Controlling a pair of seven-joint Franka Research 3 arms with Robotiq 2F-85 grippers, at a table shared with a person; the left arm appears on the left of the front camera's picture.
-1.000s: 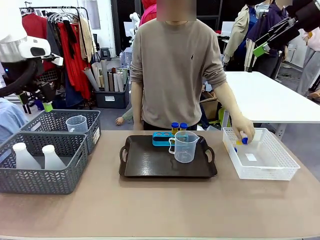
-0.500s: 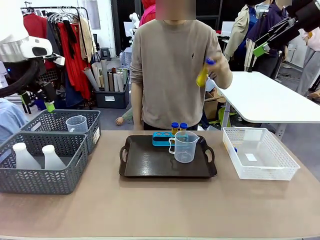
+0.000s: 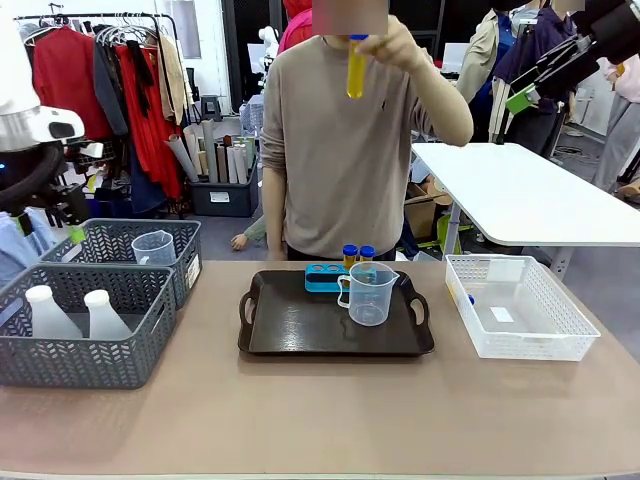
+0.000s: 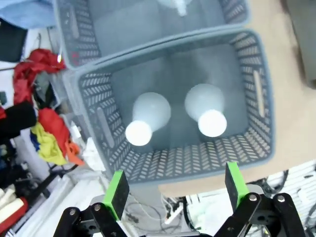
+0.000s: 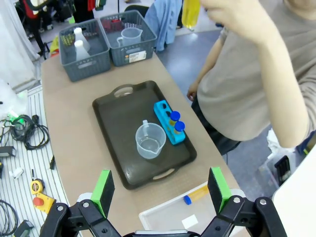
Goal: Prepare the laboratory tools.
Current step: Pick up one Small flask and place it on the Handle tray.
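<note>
So: the person's hand [image 3: 395,42] holds one tube [image 3: 355,68] up at head height, upright, cap on top. My guess is a fill check before racking. The blue rack [image 3: 325,277] sits at the far edge of the tray [image 3: 300,332]. Two capped tubes [image 3: 358,253] stand in the holes toward the robot's right; the other two holes are free. The beaker [image 3: 368,293] stands on the tray just in front of the rack. The fourth tube [image 5: 197,194] lies in the white lattice basket [image 3: 520,350] at the right of the worktop [image 5: 69,123].

Left gripper [image 4: 176,190]: jaws apart, nothing held, high over the grey mesh basket [image 4: 197,155] with the two flasks [image 4: 148,116]. Probably lined up for a flask pick.

Right gripper [image 5: 160,190]: jaws apart, empty, high above the tray side, likely to stay clear of the person.
</note>
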